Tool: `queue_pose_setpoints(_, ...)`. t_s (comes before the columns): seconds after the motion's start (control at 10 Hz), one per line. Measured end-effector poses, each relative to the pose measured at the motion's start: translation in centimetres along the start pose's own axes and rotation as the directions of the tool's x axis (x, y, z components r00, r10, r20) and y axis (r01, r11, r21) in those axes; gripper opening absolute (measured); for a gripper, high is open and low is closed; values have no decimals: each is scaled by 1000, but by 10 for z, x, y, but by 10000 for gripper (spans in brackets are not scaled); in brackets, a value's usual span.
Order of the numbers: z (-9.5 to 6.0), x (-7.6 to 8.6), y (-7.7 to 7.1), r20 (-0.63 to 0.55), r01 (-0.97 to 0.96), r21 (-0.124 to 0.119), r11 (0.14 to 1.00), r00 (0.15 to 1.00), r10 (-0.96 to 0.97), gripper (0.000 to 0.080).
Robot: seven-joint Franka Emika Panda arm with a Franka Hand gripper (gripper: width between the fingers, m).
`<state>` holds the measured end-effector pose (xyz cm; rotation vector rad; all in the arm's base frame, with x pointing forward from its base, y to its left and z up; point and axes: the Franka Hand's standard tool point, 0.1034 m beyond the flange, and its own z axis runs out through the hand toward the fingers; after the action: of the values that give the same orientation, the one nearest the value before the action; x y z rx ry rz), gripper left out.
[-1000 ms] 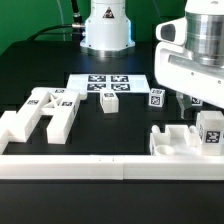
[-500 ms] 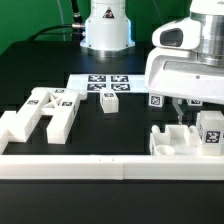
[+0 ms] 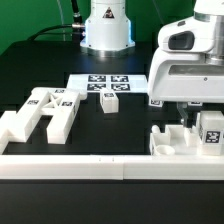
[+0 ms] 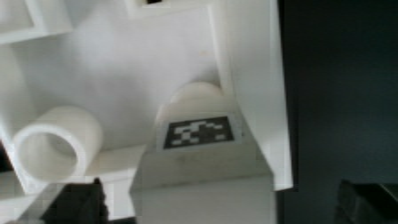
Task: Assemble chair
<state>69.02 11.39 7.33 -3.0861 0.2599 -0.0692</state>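
My gripper (image 3: 184, 114) hangs open just above the boxy white chair part (image 3: 170, 141) at the exterior view's right, which carries a tagged block (image 3: 211, 131). In the wrist view my gripper (image 4: 217, 205) has its dark fingertips (image 4: 71, 200) wide apart at either side of that white part's tagged face (image 4: 199, 132), beside a round socket (image 4: 54, 150). I cannot tell whether the fingers touch it. One H-shaped frame lies at the exterior view's left. A small tagged peg (image 3: 108, 101) stands in the middle.
The marker board (image 3: 110, 83) lies behind the peg, near the robot's base (image 3: 106, 35). A long plain white border wall (image 3: 70, 166) runs along the front edge, just in front of the frame and the boxy part.
The arm has shifted slightly, keeping the fingers over the boxy part. It now partly hides the second small tagged peg seen earlier. The parts have not moved.
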Motion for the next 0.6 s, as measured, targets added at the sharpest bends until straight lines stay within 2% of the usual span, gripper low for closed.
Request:
queue_pose_setpoints(0.1,0,1,2,0,33,0,999,999,-33,485)
queue_pose_setpoints(0.2,0,0,2,1,21,1,1000,1000,-21,485)
queue_pose_setpoints(0.3,0,1,2,1,20,0,1000,1000,-20,303)
queue_pose_setpoints(0.6,0,1,5,1,7,1,1000,1000,-7,288)
